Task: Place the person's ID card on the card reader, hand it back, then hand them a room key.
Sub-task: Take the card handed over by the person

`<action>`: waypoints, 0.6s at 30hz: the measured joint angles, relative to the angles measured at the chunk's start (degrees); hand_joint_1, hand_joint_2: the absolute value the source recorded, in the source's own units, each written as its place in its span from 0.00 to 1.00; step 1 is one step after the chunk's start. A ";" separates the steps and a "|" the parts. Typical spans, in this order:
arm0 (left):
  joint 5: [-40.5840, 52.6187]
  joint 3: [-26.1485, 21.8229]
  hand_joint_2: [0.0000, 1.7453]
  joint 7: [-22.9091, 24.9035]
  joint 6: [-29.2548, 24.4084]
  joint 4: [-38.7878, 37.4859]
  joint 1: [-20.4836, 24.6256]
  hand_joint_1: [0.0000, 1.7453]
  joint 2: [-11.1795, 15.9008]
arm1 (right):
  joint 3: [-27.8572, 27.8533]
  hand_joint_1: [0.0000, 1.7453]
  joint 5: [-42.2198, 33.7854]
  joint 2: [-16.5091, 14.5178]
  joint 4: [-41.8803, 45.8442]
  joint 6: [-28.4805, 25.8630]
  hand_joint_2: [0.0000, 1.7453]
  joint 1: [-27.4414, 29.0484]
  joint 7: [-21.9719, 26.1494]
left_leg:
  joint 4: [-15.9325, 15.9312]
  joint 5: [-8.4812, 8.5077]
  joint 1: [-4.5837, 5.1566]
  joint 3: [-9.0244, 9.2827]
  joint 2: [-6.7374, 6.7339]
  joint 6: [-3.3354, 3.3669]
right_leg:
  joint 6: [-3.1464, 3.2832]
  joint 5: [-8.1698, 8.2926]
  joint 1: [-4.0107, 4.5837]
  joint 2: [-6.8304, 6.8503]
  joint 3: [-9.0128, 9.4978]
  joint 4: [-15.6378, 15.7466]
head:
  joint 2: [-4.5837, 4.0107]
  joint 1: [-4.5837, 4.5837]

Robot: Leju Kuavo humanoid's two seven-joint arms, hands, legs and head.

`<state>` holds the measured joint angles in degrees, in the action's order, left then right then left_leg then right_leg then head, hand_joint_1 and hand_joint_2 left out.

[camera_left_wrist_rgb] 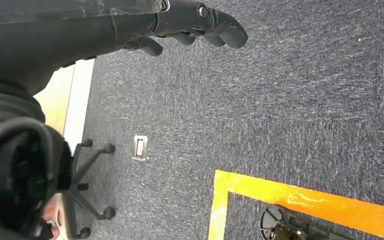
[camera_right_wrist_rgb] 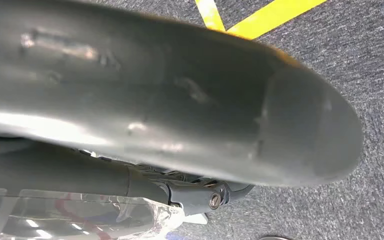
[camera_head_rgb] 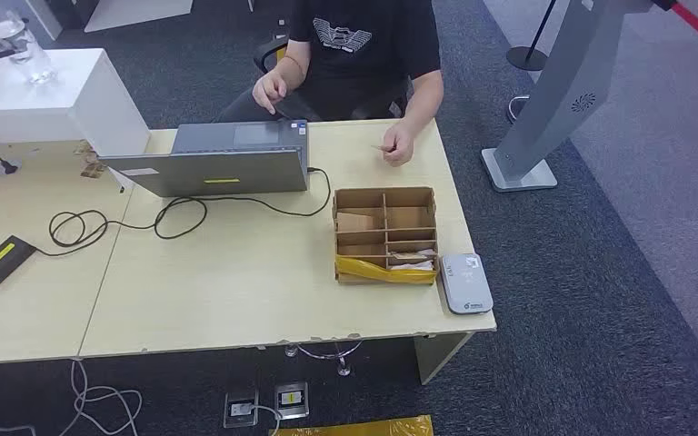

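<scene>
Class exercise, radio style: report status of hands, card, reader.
Left hand hangs over carpet, holding nothing. Small tan card in the person's hand. Grey rounded card reader bare, beside the cardboard divider box.

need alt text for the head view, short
A seated person holds a small card at the far edge of a pale desk, with a laptop, a divided cardboard box and a grey card reader beside it.
</scene>
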<state>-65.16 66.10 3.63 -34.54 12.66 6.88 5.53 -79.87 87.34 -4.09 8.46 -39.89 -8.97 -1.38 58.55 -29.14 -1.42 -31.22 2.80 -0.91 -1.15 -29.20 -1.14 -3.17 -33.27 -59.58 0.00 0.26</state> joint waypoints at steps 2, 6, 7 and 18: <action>0.00 0.00 0.00 0.00 0.01 0.00 0.00 0.00 -0.01 | 0.00 0.00 0.00 -0.03 0.00 0.00 0.00 0.00 0.00 | 0.00 0.00 0.00 0.00 0.00 0.00 | 0.00 0.00 0.00 0.00 0.00 0.00 | 0.00 0.00; 0.00 0.02 0.00 -0.02 0.25 0.00 0.00 0.00 -0.02 | 0.00 0.00 -0.04 -0.10 0.00 0.00 0.00 0.00 0.00 | 0.00 0.00 0.00 0.00 0.00 0.00 | 0.00 0.00 0.00 0.00 0.00 0.00 | 0.00 0.00; -0.01 0.03 0.00 -0.02 0.32 0.00 0.00 0.00 -0.02 | 0.00 0.00 -0.14 -0.12 0.00 0.00 0.00 0.00 0.01 | 0.00 0.00 0.00 0.00 0.00 0.00 | 0.00 0.00 0.00 0.00 0.00 0.00 | 0.00 0.00; -0.07 0.04 0.00 -0.02 1.15 0.00 -0.01 0.00 -0.04 | -2.96 0.00 -12.20 1.50 0.00 0.08 0.00 -0.12 1.12 | 0.00 0.00 0.01 0.00 -0.01 0.00 | 0.00 0.00 -0.01 -0.01 0.00 0.00 | 0.00 0.01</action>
<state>-65.23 66.14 3.61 -33.39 12.66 6.87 5.49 -82.83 75.14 -2.58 8.46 -39.81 -9.09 -0.25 58.55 -29.14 -1.42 -31.23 2.79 -0.90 -1.15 -29.20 -1.15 -3.19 -33.26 -59.58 0.00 0.27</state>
